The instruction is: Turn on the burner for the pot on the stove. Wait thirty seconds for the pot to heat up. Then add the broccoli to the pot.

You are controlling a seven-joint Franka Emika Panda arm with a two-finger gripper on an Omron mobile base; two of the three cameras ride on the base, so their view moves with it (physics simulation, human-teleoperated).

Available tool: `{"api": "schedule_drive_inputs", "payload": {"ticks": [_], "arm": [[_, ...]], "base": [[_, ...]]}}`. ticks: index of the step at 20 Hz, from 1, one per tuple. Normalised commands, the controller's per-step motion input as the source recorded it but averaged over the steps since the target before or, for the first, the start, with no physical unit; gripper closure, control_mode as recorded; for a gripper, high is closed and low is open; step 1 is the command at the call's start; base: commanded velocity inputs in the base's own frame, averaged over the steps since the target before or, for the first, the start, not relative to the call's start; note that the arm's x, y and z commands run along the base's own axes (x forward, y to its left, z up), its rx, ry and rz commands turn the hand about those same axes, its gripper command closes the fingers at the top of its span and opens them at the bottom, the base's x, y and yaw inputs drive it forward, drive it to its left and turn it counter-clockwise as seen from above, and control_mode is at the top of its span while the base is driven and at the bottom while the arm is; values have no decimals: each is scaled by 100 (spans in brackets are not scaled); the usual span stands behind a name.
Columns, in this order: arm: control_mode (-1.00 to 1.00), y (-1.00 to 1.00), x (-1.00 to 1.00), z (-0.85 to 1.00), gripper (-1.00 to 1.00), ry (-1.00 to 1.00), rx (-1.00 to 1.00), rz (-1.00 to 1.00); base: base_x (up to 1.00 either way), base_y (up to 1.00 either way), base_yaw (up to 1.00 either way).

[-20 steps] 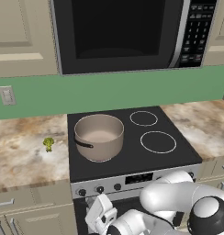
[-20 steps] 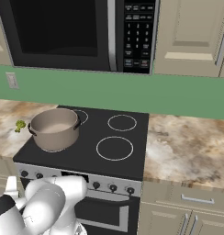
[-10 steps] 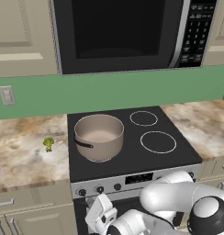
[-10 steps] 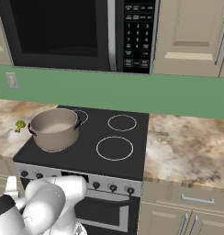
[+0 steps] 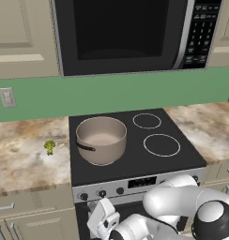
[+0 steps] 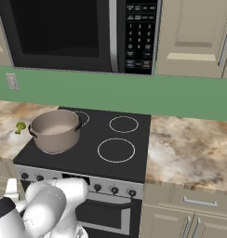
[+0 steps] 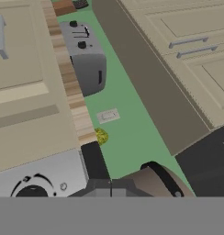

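The beige pot (image 5: 101, 138) (image 6: 55, 130) stands on the front left ring of the black stove (image 5: 135, 160) (image 6: 87, 154). The small green broccoli (image 5: 49, 146) (image 6: 20, 126) lies on the counter left of the stove. My gripper (image 5: 98, 212) hangs low in front of the stove's silver panel, under its left knobs (image 5: 102, 193), touching nothing. It is shut with nothing in it. In the rolled hand view the shut gripper (image 7: 104, 189) points past a knob (image 7: 31, 193) toward the pot (image 7: 153, 181) and the broccoli (image 7: 101, 136).
A black microwave (image 5: 121, 33) hangs above the stove. Marble counter (image 5: 22, 159) (image 6: 190, 148) runs on both sides. A silver toaster (image 7: 86, 55) stands farther along the left counter. A wall outlet (image 5: 6, 97) sits on the green backsplash.
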Motion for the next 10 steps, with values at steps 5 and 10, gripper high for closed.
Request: {"api": "schedule_drive_inputs", "payload": {"ticks": [5,10], "arm": [[-100,0,0,0,100,0,0,0],[-100,0,0,0,100,0,0,0]], "base": [[0,0,0],[0,0,0]]}}
